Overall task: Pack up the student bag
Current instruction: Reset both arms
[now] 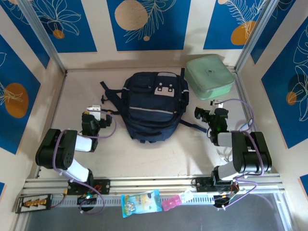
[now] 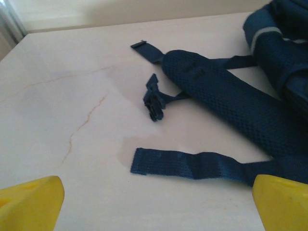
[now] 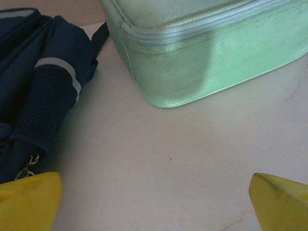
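Note:
The student bag (image 1: 153, 106), a dark navy backpack with a pale stripe and a grey patch, lies flat in the middle of the table. Its padded shoulder strap (image 2: 226, 96) and a loose webbing end (image 2: 178, 162) lie ahead of my left gripper (image 2: 156, 204), whose yellow fingertips (image 2: 31, 202) stand wide apart with nothing between them. The left gripper (image 1: 96, 113) sits just left of the bag. My right gripper (image 1: 211, 109) sits to the bag's right, open (image 3: 154, 202) over bare table, with the bag's side (image 3: 43, 91) at its left.
A mint green square zip case (image 1: 210, 76) rests at the back right, close ahead of the right gripper (image 3: 202, 48). Frame posts and patterned walls enclose the table. A snack packet (image 1: 140, 202) and a pink item (image 1: 171, 202) hang off the front rail.

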Controlling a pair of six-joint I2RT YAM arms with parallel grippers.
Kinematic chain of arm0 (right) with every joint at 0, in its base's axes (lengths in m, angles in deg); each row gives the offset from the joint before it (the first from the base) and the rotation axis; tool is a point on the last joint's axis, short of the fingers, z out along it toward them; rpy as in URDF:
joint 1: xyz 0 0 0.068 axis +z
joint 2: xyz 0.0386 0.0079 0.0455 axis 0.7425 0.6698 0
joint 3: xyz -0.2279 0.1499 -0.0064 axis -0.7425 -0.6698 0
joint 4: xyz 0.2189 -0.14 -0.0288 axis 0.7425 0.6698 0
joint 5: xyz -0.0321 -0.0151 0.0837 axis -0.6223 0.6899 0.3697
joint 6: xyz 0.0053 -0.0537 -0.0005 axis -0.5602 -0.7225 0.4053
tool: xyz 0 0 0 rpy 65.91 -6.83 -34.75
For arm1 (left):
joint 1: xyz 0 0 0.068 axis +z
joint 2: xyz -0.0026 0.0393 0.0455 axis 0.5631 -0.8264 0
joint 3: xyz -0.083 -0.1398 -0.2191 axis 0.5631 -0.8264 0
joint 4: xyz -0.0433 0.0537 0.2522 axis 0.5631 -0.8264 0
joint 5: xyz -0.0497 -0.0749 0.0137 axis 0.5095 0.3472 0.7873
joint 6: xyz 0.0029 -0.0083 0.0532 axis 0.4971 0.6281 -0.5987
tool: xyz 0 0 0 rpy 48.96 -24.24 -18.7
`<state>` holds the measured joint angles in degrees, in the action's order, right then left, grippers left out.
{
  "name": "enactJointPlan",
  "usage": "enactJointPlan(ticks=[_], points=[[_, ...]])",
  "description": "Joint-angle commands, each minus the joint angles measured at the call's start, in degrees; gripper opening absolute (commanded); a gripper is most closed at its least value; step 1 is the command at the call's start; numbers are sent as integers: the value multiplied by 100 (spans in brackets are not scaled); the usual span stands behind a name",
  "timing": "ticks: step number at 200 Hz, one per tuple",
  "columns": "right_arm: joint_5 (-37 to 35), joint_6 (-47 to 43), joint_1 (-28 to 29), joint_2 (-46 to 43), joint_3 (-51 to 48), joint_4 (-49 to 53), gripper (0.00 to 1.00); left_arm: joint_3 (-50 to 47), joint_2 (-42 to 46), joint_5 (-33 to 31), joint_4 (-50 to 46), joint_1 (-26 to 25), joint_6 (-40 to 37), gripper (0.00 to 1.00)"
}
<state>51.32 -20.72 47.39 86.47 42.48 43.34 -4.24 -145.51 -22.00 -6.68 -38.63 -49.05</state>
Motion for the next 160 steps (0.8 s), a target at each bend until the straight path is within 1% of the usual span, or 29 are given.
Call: enactJointPlan(ticks=[1, 7, 44, 61, 71, 89, 160], points=[[-39, -251, 140, 189, 122, -425, 99, 37, 23, -219, 310, 108, 144, 100], [-93, -310, 199, 197, 179, -291, 99, 28, -19, -211, 374, 109, 116, 99], [-111, -314, 209, 226, 196, -314, 99, 140, -13, -268, 146, 78, 90, 100], [-108, -314, 205, 228, 214, -290, 99, 288, -22, -124, -135, 58, 21, 100], [-110, -319, 205, 229, 216, -284, 99, 305, -22, -47, -147, 58, -7, 100], [-115, -315, 212, 231, 210, -284, 99, 428, -23, 373, -424, 54, -176, 100], [-115, -314, 212, 228, 214, -289, 99, 410, -21, 370, -370, 54, -171, 100]])
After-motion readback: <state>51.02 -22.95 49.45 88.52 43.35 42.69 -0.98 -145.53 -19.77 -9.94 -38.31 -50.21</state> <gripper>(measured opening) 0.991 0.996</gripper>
